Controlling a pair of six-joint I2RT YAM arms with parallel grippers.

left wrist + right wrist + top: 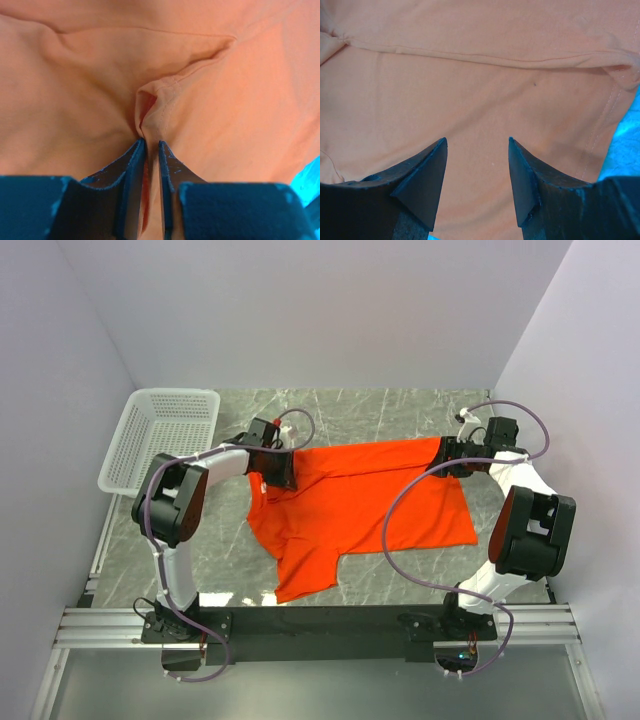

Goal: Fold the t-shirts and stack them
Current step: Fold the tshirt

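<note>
One orange-red t-shirt lies spread across the marble table, its body running left to right and a sleeve reaching toward the near edge. My left gripper is at the shirt's left end. In the left wrist view a raised ridge of the t-shirt lies between its nearly closed fingers. My right gripper is over the shirt's far right corner. In the right wrist view it stands open above flat orange cloth, beside a stitched hem, with nothing between the fingers.
A white mesh basket stands at the far left of the table. The right arm's purple cable loops over the shirt. Grey walls close in at the back and both sides.
</note>
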